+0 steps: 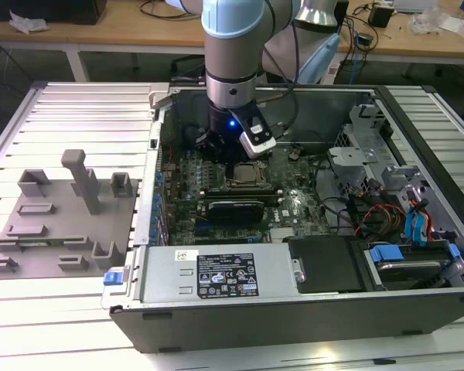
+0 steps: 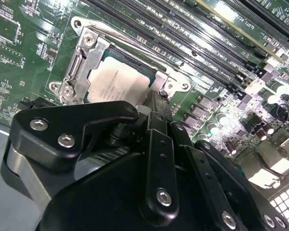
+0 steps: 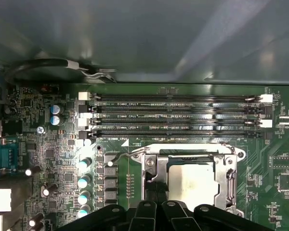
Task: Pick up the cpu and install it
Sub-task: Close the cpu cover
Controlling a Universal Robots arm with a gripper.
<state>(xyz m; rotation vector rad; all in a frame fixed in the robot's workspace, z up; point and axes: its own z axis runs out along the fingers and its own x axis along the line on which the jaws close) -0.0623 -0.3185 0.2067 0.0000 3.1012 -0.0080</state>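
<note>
In the exterior view I read the open computer case (image 1: 309,325) across the centre and right of the frame. The fixture plate (image 1: 62,224) lies on the slatted table (image 1: 77,108) at the exterior view's left. The motherboard (image 1: 216,185) lies on the case floor at mid-frame, with the power supply box (image 1: 216,274) in front of it and the drive cage (image 1: 363,147) to its right. The arm (image 1: 232,54) enters at top centre. The gripper (image 2: 154,103) sits over the socket frame (image 2: 82,62). In both wrist views the cpu (image 2: 118,82) lies inside that frame — memory slots (image 3: 178,115) run just beside it.
</note>
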